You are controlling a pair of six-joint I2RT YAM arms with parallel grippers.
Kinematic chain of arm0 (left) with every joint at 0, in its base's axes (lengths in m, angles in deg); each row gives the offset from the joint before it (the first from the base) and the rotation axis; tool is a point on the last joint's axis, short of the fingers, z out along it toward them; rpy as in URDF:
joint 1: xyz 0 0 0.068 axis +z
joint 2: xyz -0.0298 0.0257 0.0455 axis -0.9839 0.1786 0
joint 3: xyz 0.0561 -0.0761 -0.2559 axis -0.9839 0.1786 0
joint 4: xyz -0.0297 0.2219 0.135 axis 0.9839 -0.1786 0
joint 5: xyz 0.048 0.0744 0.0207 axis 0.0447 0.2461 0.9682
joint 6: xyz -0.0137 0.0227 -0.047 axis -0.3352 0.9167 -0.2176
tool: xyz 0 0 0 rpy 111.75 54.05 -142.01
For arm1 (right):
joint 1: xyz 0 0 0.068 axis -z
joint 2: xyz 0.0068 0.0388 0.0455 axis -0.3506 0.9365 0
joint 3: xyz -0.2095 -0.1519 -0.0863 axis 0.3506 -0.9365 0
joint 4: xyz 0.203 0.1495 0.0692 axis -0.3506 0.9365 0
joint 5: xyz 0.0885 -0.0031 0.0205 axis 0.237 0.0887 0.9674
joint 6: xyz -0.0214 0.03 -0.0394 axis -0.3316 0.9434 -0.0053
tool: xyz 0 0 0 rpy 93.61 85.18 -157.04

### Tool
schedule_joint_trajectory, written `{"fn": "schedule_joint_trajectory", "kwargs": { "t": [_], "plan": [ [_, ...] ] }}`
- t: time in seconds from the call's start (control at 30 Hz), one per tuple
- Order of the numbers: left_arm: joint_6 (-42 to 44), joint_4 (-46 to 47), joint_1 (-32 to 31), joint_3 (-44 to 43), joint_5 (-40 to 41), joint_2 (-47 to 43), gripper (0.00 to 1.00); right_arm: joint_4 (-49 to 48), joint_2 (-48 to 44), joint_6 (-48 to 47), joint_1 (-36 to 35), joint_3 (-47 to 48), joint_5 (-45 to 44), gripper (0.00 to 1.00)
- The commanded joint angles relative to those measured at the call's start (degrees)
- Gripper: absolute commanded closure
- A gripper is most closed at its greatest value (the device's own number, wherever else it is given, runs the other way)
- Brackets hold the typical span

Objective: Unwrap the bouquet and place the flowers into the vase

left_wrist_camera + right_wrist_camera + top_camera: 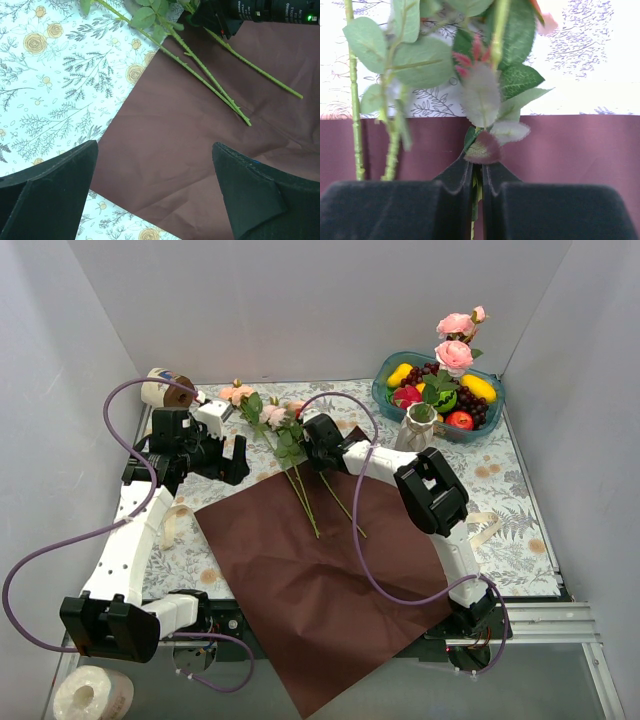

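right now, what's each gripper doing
left gripper: jaws open, holding nothing
right gripper: jaws shut on a rose stem

You have bright, even light, with soft shadows on the flat dark red paper sheet [310,580]. In your right wrist view, the green rose leaves [422,60] blur.

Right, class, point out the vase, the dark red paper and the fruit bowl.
vase [416,432], top view, on its body.
dark red paper [310,590], top view, on its bare middle.
fruit bowl [381,392], top view, on its left rim.
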Motion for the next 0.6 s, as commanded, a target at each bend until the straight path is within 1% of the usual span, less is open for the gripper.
{"fn": "schedule_joint_trajectory", "kwargs": {
  "t": [0.0,0.1,0.17,0.2,0.33,0.37,0.47,0.53,0.57],
  "plan": [
    [1.12,-0.61,0.31,-0.99,-0.64,-2.4,0.02,1.42,-1.05,-0.68,-0.12,5.84,-2.92,0.94],
    [1.38,-1.13,0.31,-0.9,-0.65,-2.58,0.02,2.48,-1.93,-1.46,-0.12,8.49,-4.24,0.95],
    [1.47,-1.31,0.31,-1.08,-0.73,-2.58,0.02,3.36,-2.63,-2.95,-0.04,11.91,-5.46,0.95],
    [1.47,-1.48,0.31,-1.25,-0.82,-2.41,0.02,4.06,-3.33,-3.48,0.05,13.66,-5.99,0.97],
    [1.2,-2.01,0.31,-1.87,-1.26,-2.14,0.02,8.7,-5.36,-5.42,1.28,23.33,-7.58,0.99],
    [1.03,-2.01,0.31,-2.13,-1.43,-2.14,0.02,9.33,-5.62,-5.68,1.63,28.31,-7.49,0.99],
    [1.03,-2.63,0.31,-3.18,-1.87,-2.14,0.02,10.57,-7.55,-6.74,2.95,36.06,-5.92,0.99],
    [1.03,-3.07,0.31,-3.71,-1.87,-2.14,0.02,7.69,-11.67,-10.15,4.09,35.58,-2.59,0.99],
    [1.12,-3.16,0.31,-3.89,-1.7,-2.14,0.02,1.32,-14.04,-10.95,4.27,33.74,0.47,0.99]
  ]
}}
